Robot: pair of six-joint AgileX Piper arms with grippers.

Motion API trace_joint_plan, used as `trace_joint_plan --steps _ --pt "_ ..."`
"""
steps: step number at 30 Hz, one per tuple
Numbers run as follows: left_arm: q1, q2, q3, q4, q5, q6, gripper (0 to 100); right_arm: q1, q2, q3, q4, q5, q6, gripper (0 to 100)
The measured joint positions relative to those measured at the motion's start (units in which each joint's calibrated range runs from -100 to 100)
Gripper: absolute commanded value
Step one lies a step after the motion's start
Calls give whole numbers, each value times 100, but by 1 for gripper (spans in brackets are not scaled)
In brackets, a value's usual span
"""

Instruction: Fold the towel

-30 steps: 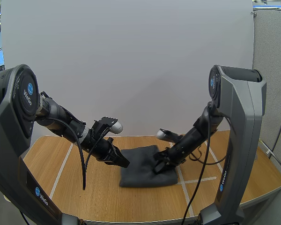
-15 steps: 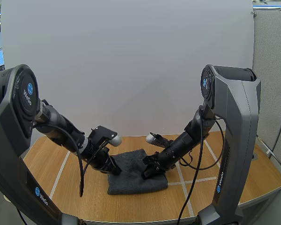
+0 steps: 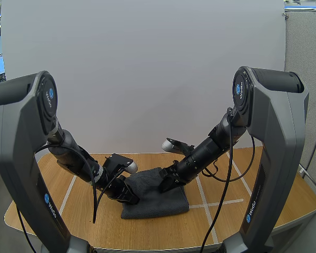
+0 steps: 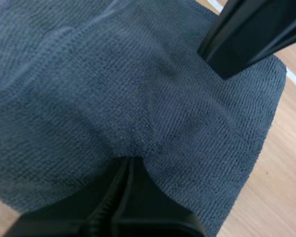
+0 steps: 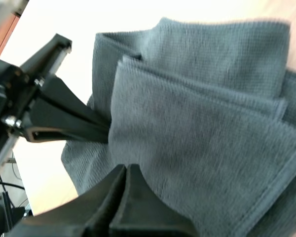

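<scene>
Near the middle of the tabletop [image 3: 231, 211] the towel [image 3: 155, 192] lies as a dark grey pad, already doubled, with several layered edges showing on its far side. Our left claw [image 3: 132, 199] has its fingers together as one wedge, the tip pressed into the cloth at the pad's left side, and the pile puckers around it. Our right claw [image 3: 163, 185] is also closed, on the towel's upper layer near its far edge; we judge that it holds nothing, its tip just over or on the cloth. The two tips are near each other, with a flap's edge between them. We read the step in hand as smoothing and adjusting the folded towel. To do it well, we would have the left tip press straight down as an anchor without shoving, since a sideways push will slide the whole pad. The right should press only a little and sweep lightly across the upper layer, so the lower layers are not dragged along. We would stop only once edge lies over edge and any ridge is smoothed.
</scene>
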Motion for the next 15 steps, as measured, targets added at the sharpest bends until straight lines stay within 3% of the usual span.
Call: trace_joint_plan --steps 8,15 --pt "2 189 -39 -145 142 28 0 0 42 -550 260 -214 -61 0" --pt "2 213 -39 -179 160 28 0 173 850 -1020 353 -294 -61 0"
